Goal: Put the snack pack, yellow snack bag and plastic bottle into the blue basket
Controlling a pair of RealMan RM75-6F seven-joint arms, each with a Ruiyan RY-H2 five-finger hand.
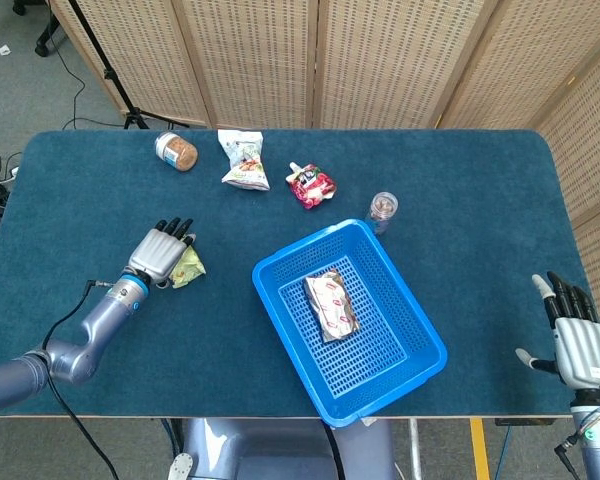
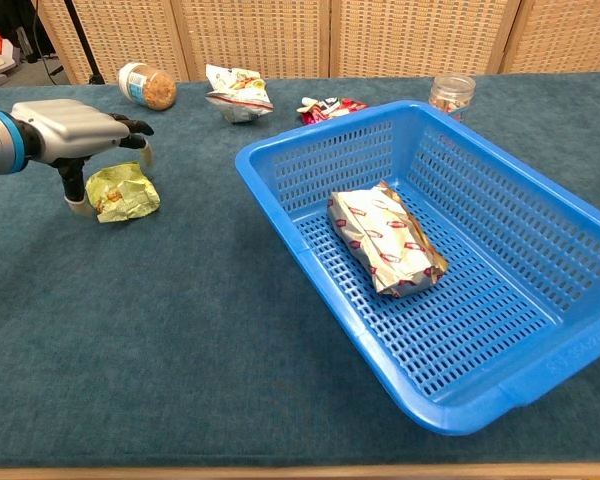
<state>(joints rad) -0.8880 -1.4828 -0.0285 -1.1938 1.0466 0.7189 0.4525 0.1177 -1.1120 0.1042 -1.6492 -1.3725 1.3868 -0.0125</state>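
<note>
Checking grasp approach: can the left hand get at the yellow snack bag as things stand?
Probably yes. The left hand hovers over the yellow snack bag, fingers apart, thumb down beside it. Nothing lies between them, and the blue basket sits well off to the side.

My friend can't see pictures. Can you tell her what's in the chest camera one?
The robot's left hand hovers, fingers spread, over a yellow snack bag on a dark blue table; a snack pack lies in the blue basket.

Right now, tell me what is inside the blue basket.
One silver snack pack with red print lies on the floor of the blue basket, roughly in the middle. Nothing else shows inside. Whatever is under the pack is covered, and the near wall hides a strip of the floor.
</note>
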